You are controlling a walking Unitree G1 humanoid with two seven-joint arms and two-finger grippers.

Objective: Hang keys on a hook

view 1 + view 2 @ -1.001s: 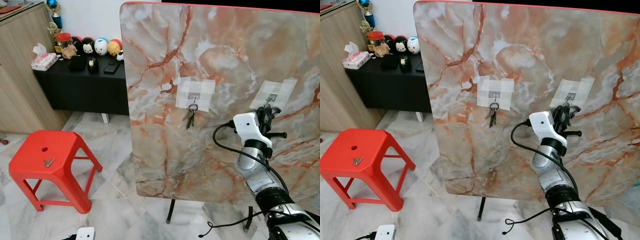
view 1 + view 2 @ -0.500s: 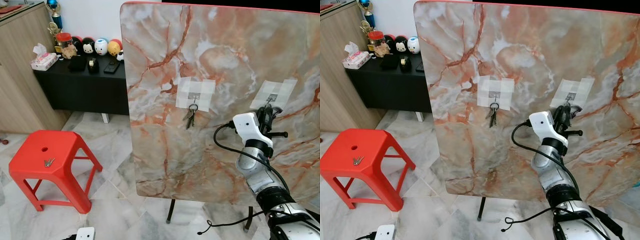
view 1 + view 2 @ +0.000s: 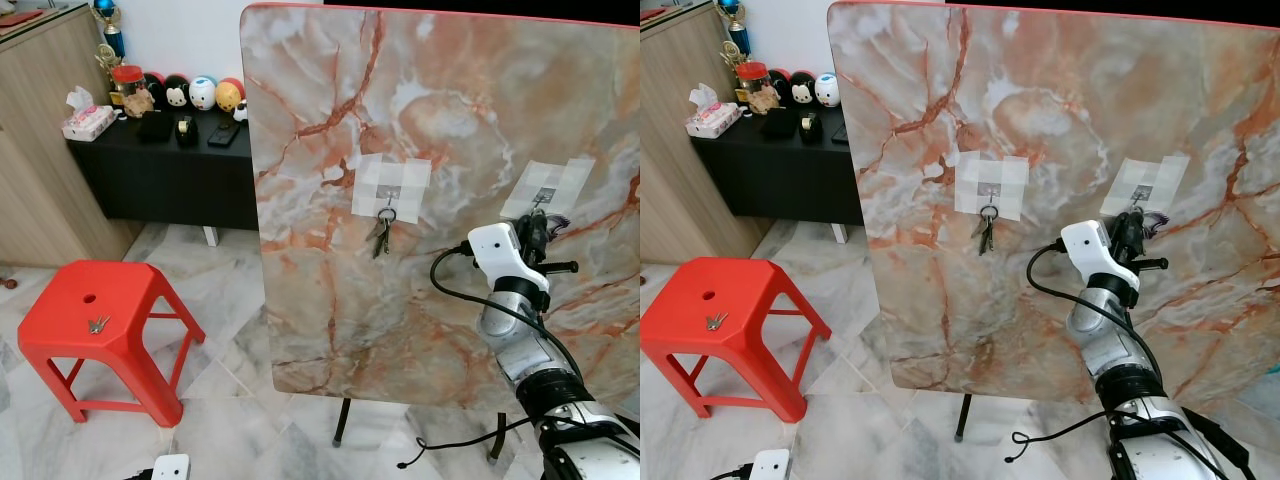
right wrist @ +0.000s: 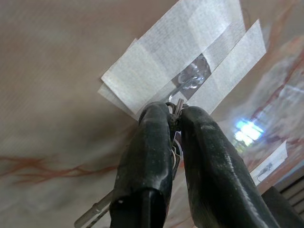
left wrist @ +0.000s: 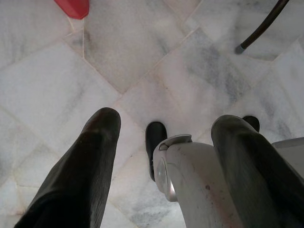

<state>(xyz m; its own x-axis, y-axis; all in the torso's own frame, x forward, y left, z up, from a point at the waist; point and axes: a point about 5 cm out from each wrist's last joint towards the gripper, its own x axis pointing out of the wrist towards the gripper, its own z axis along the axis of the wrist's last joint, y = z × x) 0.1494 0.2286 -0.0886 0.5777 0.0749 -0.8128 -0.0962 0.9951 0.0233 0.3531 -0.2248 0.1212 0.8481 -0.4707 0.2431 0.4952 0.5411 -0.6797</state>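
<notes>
While pinched between the right gripper fingers, right of frame centre, the keys are held just under the taped hook; light, rigid, dangly, best gripped near the ring.

Upright marble-patterned board, two taped hooks, keys on the left hook, red stool bearing keys
</notes>
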